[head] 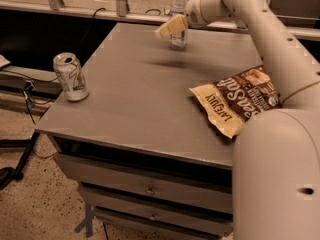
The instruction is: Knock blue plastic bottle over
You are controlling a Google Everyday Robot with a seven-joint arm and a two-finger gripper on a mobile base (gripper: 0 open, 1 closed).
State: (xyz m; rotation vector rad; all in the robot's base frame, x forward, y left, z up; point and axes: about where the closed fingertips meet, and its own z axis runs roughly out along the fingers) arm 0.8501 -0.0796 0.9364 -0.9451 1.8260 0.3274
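Observation:
The blue plastic bottle (pixel 178 15) stands upright at the far edge of the grey table (pixel 130 84); it is clear, with a white cap and a pale label. My gripper (pixel 164 31) hangs well above the table, right in front of the bottle's lower half and slightly to its left, and covers part of the label. Its cream fingers (pixel 172 26) are wide apart with nothing between them. I cannot tell whether they touch the bottle. The white arm (pixel 265 29) reaches in from the right.
A silver-green soda can (pixel 71 77) stands near the table's left front corner. A brown snack bag (pixel 240 100) lies flat on the right side, partly under my arm. The table has drawers below. A rail and cables run behind and to the left.

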